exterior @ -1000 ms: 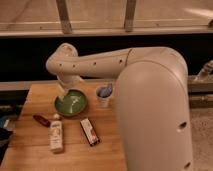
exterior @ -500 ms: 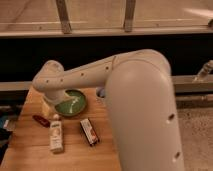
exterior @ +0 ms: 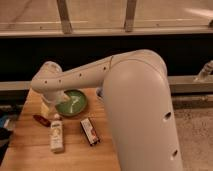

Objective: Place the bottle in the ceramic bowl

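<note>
The bottle (exterior: 56, 133), white with a white cap and a tan label, lies on the wooden table (exterior: 30, 156) in front of the bowl, cap toward the bowl. The green ceramic bowl (exterior: 71, 104) sits at the table's back middle and holds nothing I can see. My white arm reaches in from the right, with its wrist joint (exterior: 47, 82) above the table's back left. The gripper (exterior: 48, 107) hangs below it, just left of the bowl and behind the bottle, and holds nothing I can see.
A small dark red object (exterior: 41, 120) lies left of the bottle. A flat white and black box (exterior: 90, 131) lies to its right. My bulky arm covers the table's right side and the white cup. A dark wall and window ledge run behind.
The arm has swung further left and lower, so the wrist and gripper now sit left of the bowl. The bottle, bowl and other objects have not moved.
</note>
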Motion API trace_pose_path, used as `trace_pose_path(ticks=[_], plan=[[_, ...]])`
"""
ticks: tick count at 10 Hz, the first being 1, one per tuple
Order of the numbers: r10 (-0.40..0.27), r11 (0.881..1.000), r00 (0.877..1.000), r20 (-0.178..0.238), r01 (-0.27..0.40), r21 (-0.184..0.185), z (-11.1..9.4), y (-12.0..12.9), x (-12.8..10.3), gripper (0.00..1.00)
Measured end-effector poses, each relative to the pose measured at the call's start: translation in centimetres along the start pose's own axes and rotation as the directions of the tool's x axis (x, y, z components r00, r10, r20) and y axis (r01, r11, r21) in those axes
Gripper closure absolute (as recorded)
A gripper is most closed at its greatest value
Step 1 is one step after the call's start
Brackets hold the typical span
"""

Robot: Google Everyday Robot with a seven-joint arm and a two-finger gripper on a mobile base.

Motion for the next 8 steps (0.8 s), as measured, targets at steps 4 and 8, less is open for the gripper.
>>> trace_pose_path(ticks=[4, 8], plan=[[0.037, 0.996, 0.995, -0.098, -0.044, -0.078, 5.0, 1.5, 3.3, 0.2], [0.058, 0.987, 0.989, -0.137, -0.077, -0.143, 6.6, 4.0, 6.3, 0.2]])
